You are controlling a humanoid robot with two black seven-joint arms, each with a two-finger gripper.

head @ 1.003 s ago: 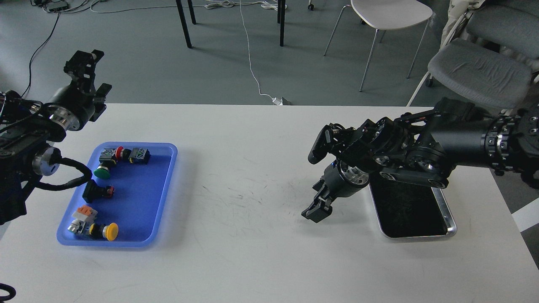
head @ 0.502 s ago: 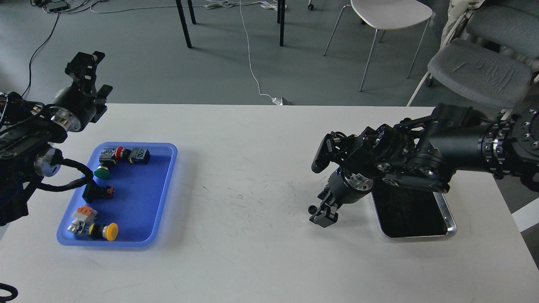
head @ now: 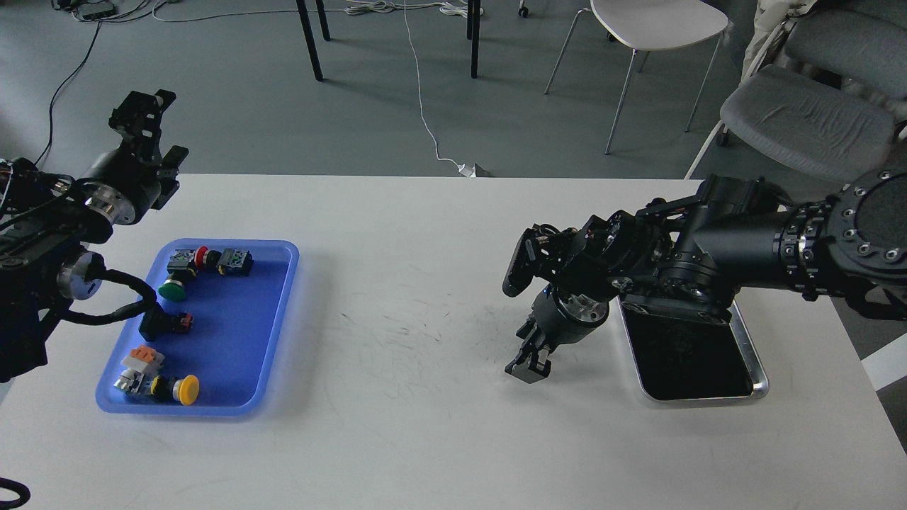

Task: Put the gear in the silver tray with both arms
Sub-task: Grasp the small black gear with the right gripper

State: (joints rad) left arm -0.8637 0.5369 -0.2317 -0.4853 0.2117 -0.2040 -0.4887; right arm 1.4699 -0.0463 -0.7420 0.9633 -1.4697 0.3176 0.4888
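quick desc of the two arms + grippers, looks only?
Both arms are matte black, built of cylindrical jointed segments. The left arm has silver wrist rings and a looping black cable; its left gripper is black and blocky. The right arm has a bolt-ringed joint and a silver ring above the black right gripper.

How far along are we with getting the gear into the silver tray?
Nothing looks delivered: the silver tray shows only its dark, bare bottom. The right gripper points down at the white table just left of the tray; whether it holds the gear is too small to tell. The left gripper is raised behind the blue tray, idle. The drop into the tray remains.
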